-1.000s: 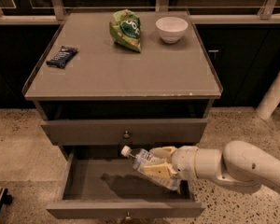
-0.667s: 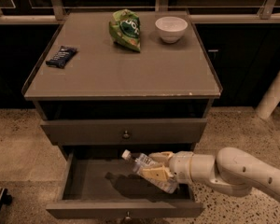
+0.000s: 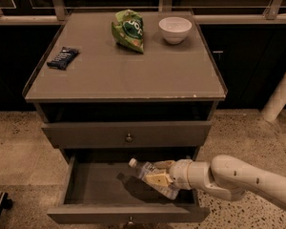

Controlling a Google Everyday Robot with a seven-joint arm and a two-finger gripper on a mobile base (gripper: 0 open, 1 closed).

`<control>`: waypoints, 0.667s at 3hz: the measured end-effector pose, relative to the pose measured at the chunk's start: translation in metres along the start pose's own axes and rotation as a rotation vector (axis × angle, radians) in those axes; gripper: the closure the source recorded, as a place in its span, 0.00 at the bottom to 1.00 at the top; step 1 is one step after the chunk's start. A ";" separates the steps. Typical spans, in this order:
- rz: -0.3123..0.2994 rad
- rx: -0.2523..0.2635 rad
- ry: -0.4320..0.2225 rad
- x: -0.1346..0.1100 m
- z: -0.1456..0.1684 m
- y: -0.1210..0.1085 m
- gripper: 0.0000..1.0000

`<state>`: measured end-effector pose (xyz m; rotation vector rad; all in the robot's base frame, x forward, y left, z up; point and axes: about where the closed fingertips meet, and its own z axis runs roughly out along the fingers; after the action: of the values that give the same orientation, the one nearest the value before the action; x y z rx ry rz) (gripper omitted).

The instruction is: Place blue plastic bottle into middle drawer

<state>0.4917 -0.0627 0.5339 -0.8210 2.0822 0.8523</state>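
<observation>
The robot's white, rounded arm comes in low from the right, nearly level, and passes over the right wall of the pulled-out drawer. At its tip the two-finger gripper hangs over the wide, shallow grey middle drawer. Its pale yellowish fingers are clenched around a small clear plastic bottle with a pale blue-and-white label. The bottle is tilted, with its white cap up and to the left and its base down toward the drawer's right side. It sits within the drawer's outline, but I cannot tell whether it touches the drawer floor. Its dark shadow falls on the floor beneath it.

Just above, the upper grey drawer with a round metal knob is closed. On the flat grey cabinet top a crumpled green snack bag lies near the back. A white ceramic bowl stands just beside it on the right. A dark blue wrapped packet lies well apart near the left edge.
</observation>
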 end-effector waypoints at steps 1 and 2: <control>0.002 0.005 0.004 0.002 0.001 -0.002 1.00; 0.037 0.021 -0.002 0.015 0.008 -0.013 1.00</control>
<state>0.4969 -0.0679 0.5137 -0.7727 2.1070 0.8495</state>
